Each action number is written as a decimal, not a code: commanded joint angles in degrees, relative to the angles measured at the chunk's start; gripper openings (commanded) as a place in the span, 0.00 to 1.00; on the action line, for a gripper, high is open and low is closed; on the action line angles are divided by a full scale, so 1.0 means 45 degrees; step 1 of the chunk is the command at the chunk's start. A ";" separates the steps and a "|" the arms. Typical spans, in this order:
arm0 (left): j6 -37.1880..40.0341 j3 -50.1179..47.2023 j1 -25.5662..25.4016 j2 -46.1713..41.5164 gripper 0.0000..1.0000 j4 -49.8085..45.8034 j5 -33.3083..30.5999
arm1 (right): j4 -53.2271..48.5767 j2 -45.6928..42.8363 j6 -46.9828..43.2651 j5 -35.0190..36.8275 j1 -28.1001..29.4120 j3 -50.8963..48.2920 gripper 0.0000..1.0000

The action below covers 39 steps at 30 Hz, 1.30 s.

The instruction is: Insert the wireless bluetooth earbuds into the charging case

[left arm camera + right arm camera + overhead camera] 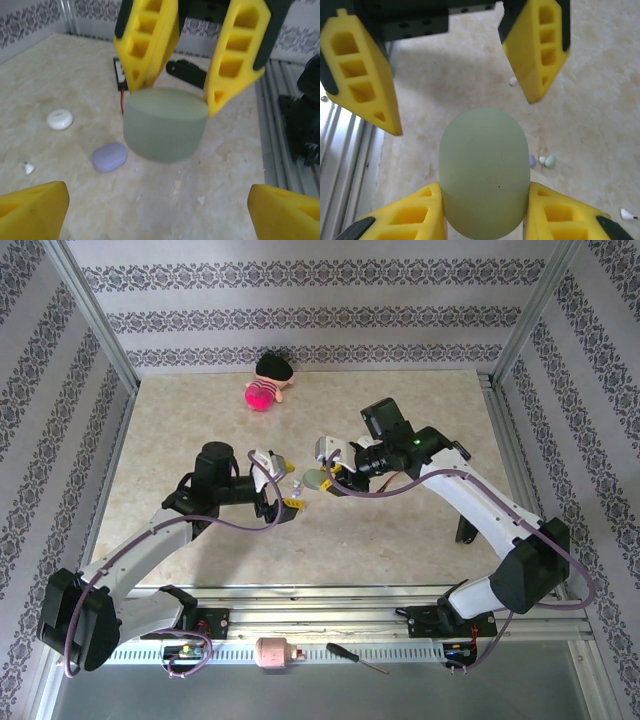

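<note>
Our right gripper (484, 205) clamps the pale mint-green oval plastic charging case (484, 170) between its yellow fingers. The case looks closed. Our left gripper (160, 215) faces it, spread wide and empty. The tiny glossy earbuds (542, 160) lie on the beige marble-patterned table (600, 75), below and just past the right hand. We judge the smooth case could twist or slip if the left fingers pry at the lid, and the right hand's squeeze may hold the lid closed. We can read no brand or writing.

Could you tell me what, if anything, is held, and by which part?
The right gripper holds the green charging case by its long sides; left gripper open.
</note>
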 commanded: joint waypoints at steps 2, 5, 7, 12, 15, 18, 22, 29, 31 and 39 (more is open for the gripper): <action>-0.1252 -0.0023 -0.0183 0.0266 0.86 0.2709 0.0873 | -0.0062 -0.0294 0.0441 -0.1408 0.0015 0.0535 0.28; -0.1143 0.0159 -0.0217 0.0422 0.82 0.2538 0.1099 | -0.0056 -0.0311 0.0489 -0.1505 0.0021 0.0620 0.28; -0.1117 0.0246 -0.0207 0.0464 0.78 0.2432 0.1261 | -0.0038 -0.0339 0.0545 -0.1549 0.0035 0.0637 0.28; -0.0835 0.0441 -0.0222 0.0479 0.72 0.1862 0.1485 | 0.0021 -0.0341 0.0612 -0.1808 0.0074 0.0639 0.27; -0.0879 0.0519 -0.0222 0.0497 0.65 0.1737 0.1510 | 0.0068 -0.0358 0.0592 -0.1839 0.0114 0.0649 0.27; -0.1014 0.0613 -0.0221 0.0537 0.60 0.1765 0.1625 | 0.0133 -0.0364 0.0636 -0.1846 0.0133 0.0614 0.27; -0.1233 0.0840 -0.0241 0.0680 0.56 0.1674 0.1980 | 0.0110 -0.0302 0.0626 -0.1769 0.0162 0.0620 0.27; -0.1205 0.0883 -0.0260 0.0729 0.57 0.1387 0.2070 | 0.0157 -0.0379 0.0606 -0.1788 0.0177 0.0581 0.27; -0.1175 0.0862 -0.0260 0.0732 0.58 0.1337 0.1932 | 0.0196 -0.0417 0.0608 -0.1788 0.0180 0.0581 0.27; -0.1119 0.0885 -0.0295 0.0865 0.57 0.1123 0.1862 | 0.0383 -0.0451 0.0683 -0.1925 0.0211 0.0522 0.27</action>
